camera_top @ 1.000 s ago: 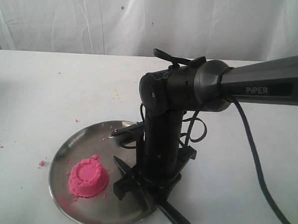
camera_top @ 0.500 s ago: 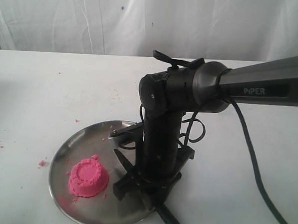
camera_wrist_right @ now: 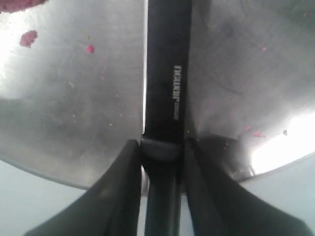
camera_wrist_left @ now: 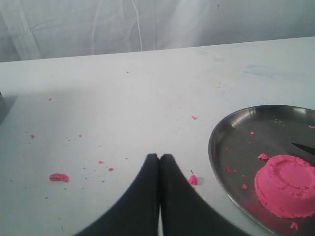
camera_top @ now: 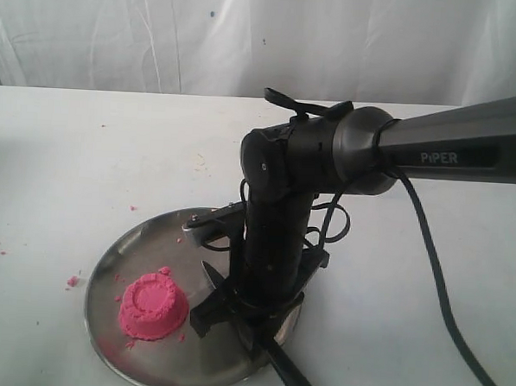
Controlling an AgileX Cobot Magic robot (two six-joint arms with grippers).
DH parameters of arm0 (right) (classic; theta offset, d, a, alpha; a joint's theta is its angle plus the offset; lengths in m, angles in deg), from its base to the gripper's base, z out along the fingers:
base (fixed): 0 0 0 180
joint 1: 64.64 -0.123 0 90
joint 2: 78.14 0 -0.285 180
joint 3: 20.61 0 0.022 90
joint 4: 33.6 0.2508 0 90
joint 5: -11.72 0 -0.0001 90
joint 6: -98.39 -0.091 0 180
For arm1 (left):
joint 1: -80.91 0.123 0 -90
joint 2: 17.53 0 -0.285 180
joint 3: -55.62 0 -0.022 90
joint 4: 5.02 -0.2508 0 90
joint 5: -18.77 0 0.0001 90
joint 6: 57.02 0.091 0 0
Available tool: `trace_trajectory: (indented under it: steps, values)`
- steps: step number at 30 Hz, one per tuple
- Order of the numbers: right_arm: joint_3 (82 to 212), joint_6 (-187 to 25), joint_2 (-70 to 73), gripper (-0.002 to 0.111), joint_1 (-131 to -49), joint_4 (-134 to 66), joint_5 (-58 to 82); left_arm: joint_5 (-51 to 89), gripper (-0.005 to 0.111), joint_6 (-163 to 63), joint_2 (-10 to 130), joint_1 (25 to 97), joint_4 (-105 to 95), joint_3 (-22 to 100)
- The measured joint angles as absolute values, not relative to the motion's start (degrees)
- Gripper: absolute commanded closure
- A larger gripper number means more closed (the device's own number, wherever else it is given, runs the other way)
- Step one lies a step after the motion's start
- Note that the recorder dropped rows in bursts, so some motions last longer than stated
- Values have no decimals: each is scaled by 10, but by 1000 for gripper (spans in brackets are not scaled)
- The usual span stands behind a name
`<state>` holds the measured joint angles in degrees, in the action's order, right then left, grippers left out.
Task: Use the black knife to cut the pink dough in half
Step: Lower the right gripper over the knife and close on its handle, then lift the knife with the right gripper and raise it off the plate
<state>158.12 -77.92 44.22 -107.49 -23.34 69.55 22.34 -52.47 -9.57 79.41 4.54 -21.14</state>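
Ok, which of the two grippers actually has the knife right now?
The right gripper: its fingers clamp the black knife over the steel plate. The left gripper is shut on nothing, off the plate, well away from the pink dough.

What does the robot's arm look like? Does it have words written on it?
The right arm is a dark grey tube ending in chunky black joints, with the white word PIPER printed on its side. A black cable hangs from it in loops. Its right gripper has two smooth, curved black fingers. The left gripper shows the same black, tapered fingers.
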Motion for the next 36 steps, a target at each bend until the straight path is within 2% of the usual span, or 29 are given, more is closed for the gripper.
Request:
trace_trajectory:
  steps: [14, 18, 20, 29, 36]
  values:
    - [1581, -785, 442, 91, -1075, -235, 651, 224, 107, -525, -96, 794, 45, -211]
    - [1581, -787, 442, 73, -1075, -235, 655, 224, 107, -525, -96, 794, 45, -211]
    - [1581, -788, 442, 68, -1075, -236, 655, 224, 107, -525, -96, 794, 45, -211]
    - [1591, -788, 432, 67, -1075, -244, 661, 224, 107, -525, -96, 794, 45, -211]
    - [1617, -789, 368, 67, -1057, -302, 732, 224, 107, -525, -96, 794, 45, -211]
